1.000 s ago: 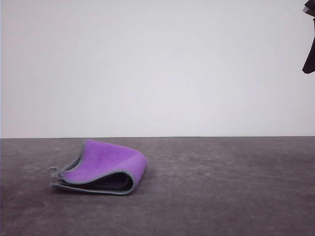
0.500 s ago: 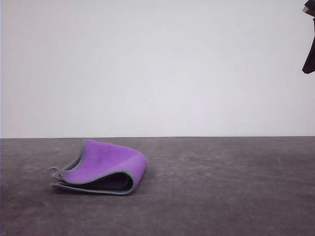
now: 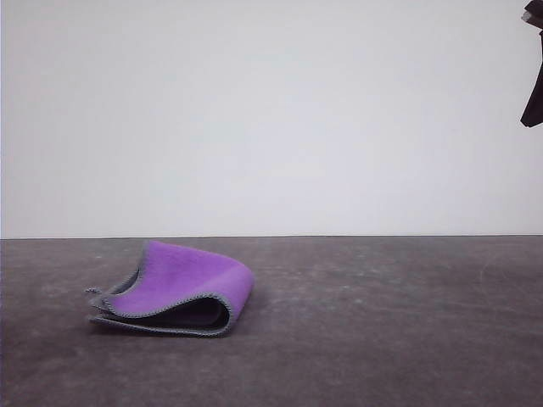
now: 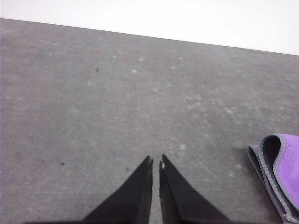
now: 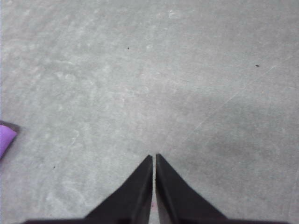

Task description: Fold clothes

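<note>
Spanning every view, the grey table [image 3: 382, 322] carries one item only. Cloth [image 3: 174, 290] lies on it folded over once, purple face outward, dark face lining the fold, grey stitched edge running along the open side; the upper layer bulges and does not sit flat on the lower.

Left gripper [image 4: 155, 161]: fingers pressed together, holding nothing, hovering over bare table, with the cloth [image 4: 280, 172] off to one side and apart from the tips.

Right gripper [image 5: 154, 157]: fingers likewise pressed together and empty, over bare table, a purple corner of the cloth [image 5: 5, 137] well away from its tips.

Assessment: the fold appears made and both arms stand clear. For a neat result, any further fold should start by parting the fingers, pinching both layers at the stitched edge, and pressing the bulge flat.
</note>
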Tool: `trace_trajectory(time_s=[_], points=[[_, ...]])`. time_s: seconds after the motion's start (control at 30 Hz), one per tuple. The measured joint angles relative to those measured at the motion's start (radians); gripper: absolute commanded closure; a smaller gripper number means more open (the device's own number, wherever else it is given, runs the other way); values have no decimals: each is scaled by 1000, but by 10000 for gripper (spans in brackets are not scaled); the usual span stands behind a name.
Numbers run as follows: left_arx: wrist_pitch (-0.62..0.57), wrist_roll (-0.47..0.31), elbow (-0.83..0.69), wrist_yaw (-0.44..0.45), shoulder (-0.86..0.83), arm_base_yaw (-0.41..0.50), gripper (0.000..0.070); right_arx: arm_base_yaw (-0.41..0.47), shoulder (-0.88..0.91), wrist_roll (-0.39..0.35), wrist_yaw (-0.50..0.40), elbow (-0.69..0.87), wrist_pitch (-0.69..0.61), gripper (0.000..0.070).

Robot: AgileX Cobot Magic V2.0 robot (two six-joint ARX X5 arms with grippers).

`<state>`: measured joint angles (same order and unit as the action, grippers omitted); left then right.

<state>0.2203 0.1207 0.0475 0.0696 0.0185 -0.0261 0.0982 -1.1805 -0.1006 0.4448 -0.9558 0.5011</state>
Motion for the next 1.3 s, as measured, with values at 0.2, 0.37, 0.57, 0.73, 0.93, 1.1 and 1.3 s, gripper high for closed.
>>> trace_trajectory(time_s=[0.2,0.37,0.57,0.73,0.93,1.1,1.3], points=[[0,0,0,0,0,0,684,-10,65,17,-132,46,-92,694],[0,0,0,0,0,0,684,-53,283,39,-311,256,-300,694],[0,0,0,0,0,0,684,-76,614,39,-341,610,-461,694],[0,0,0,0,0,0,684,-77,914,39,-343,855,-459,694],[0,0,0,0,0,0,684,-95,1119,39,-345,941,-391,694],[0,0,0,0,0,0,684,-100,1179,39,-396,939,-331,694],[0,0,0,0,0,0,684,-100,1177,39,-413,939,-329,694]])
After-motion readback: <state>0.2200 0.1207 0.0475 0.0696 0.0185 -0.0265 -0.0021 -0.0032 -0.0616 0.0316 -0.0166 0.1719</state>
